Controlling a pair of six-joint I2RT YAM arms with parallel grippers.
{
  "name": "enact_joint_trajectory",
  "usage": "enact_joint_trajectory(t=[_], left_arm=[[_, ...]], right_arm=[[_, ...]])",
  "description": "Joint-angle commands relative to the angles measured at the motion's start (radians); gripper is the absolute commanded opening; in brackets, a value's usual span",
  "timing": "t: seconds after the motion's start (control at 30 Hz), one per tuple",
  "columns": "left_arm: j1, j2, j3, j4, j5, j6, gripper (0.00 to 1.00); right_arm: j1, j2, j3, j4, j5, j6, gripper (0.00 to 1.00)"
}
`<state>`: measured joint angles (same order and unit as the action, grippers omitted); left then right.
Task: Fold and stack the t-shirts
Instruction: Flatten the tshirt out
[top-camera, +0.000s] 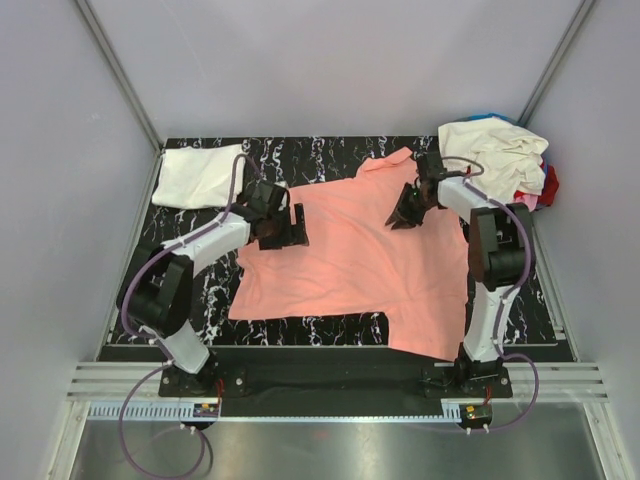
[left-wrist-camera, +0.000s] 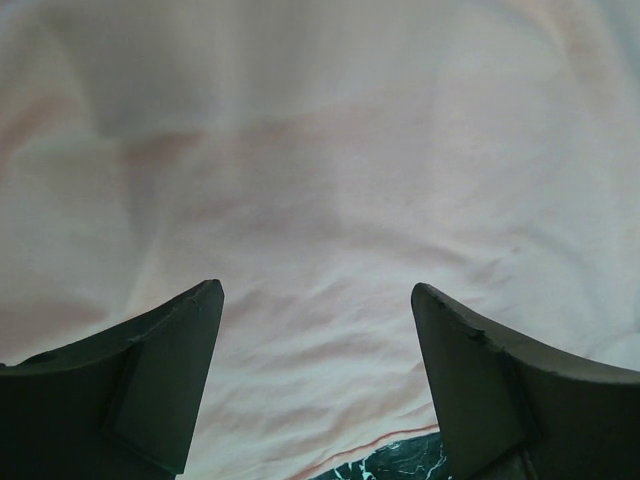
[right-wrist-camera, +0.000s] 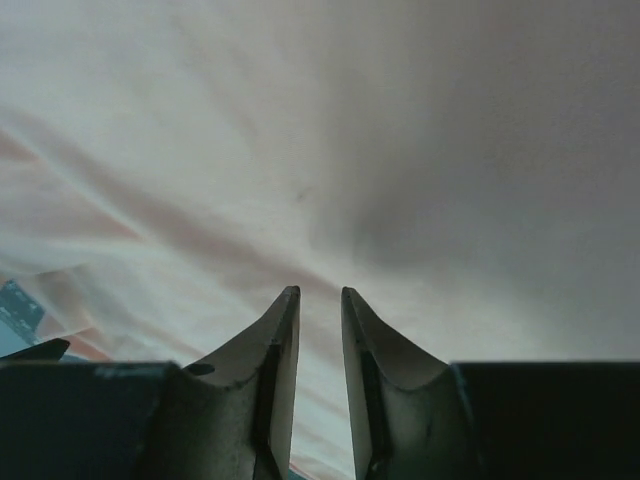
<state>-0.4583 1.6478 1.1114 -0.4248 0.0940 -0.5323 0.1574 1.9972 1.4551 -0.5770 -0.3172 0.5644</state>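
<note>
Salmon-pink t-shirt (top-camera: 350, 260) lies spread flat on the table (top-camera: 300, 332), ready for folding. Your left gripper (top-camera: 292, 226) hangs wide open over its edge. Your right gripper (right-wrist-camera: 320, 291) hangs slightly open above the cloth.

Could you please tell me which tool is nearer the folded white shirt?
Left. The left tool is over the pink shirt just right of the white shirt; the right tool is much farther right, near the pile.

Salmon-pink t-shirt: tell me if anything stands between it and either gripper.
Nothing visible does. The left gripper hangs open right over the salmon-pink t-shirt at its left edge. The right gripper hangs slightly open above the cloth in its far right part.
</note>
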Motion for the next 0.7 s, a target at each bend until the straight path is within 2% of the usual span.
enact_joint_trajectory(t=[0.0, 0.13, 0.3, 0.5, 0.67], left_arm=[[0.004, 0.05, 0.018, 0.015, 0.055, -0.003, 0.81], [0.009, 0.061, -0.025, 0.024, 0.043, 0.002, 0.81], [0.012, 0.037, -0.097, 0.021, 0.027, 0.006, 0.81], [0.009, -0.026, -0.18, -0.018, 0.0, 0.014, 0.79], [-0.005, -0.198, -0.309, -0.066, -0.025, -0.031, 0.76]], right_arm=[[0.005, 0.072, -0.001, -0.05, -0.025, -0.054, 0.3], [0.004, 0.049, -0.148, 0.011, -0.043, -0.055, 0.29], [-0.001, -0.099, -0.332, 0.025, -0.037, -0.029, 0.25], [0.001, -0.372, -0.614, 0.074, -0.031, 0.018, 0.31], [0.002, -0.624, -0.791, 0.054, -0.034, 0.117, 0.39]])
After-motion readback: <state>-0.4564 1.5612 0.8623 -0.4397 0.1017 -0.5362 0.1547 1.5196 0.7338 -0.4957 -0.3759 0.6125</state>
